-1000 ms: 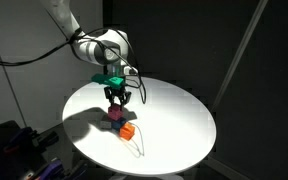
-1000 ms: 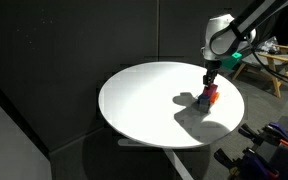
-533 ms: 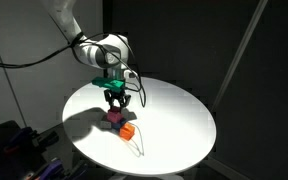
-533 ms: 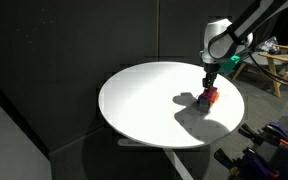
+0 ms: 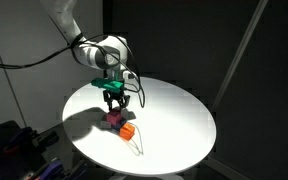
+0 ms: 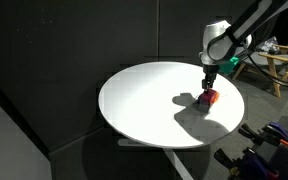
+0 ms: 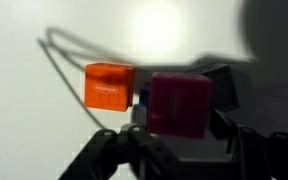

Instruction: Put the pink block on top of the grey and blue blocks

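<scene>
The pink block (image 7: 179, 103) rests on two lower cubes. Of these, only a thin blue edge (image 7: 141, 97) shows at its left and a dark grey side (image 7: 222, 88) at its right. My gripper (image 7: 182, 142) hangs just over the pink block, its fingers (image 7: 134, 138) a little apart from the block's sides, so it is open and holds nothing. In both exterior views the gripper (image 5: 115, 99) (image 6: 209, 84) stands straight above the small stack (image 5: 115, 117) (image 6: 208, 97) on the round white table (image 5: 174, 115).
An orange cube (image 7: 108, 86) (image 5: 127, 130) sits against the stack. A thin wire loop (image 7: 62, 55) lies on the tabletop beside it. The stack stands well in from the table's edge (image 6: 234, 118). Dark curtains surround the table.
The jaws have parted from the pink block and the gripper has lowered slightly. The block stays on the stack.
</scene>
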Robot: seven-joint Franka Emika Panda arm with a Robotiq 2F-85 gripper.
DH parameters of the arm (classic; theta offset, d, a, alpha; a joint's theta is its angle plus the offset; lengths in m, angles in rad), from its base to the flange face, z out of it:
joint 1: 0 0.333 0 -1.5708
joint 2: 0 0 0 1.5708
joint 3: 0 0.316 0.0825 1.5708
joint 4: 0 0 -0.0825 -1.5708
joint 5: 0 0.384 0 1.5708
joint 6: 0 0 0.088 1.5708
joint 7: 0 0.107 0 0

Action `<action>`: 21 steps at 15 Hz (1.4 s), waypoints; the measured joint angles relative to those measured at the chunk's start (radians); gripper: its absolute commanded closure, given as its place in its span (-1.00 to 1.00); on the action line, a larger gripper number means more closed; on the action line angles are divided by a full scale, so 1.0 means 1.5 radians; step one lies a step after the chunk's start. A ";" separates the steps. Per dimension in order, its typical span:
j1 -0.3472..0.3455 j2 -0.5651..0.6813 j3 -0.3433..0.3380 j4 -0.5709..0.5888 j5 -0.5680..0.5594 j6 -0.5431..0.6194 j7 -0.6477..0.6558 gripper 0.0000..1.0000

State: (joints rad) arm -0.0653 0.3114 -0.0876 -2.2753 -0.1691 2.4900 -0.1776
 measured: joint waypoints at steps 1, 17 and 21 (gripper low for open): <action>0.000 0.000 0.000 0.000 0.000 0.000 0.000 -1.00; -0.002 -0.042 0.002 -0.005 0.008 -0.007 -0.002 -1.00; -0.004 -0.079 0.004 -0.016 0.027 -0.025 -0.004 -1.00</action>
State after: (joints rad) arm -0.0717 0.1934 -0.0818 -2.2993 -0.1290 2.4527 -0.1836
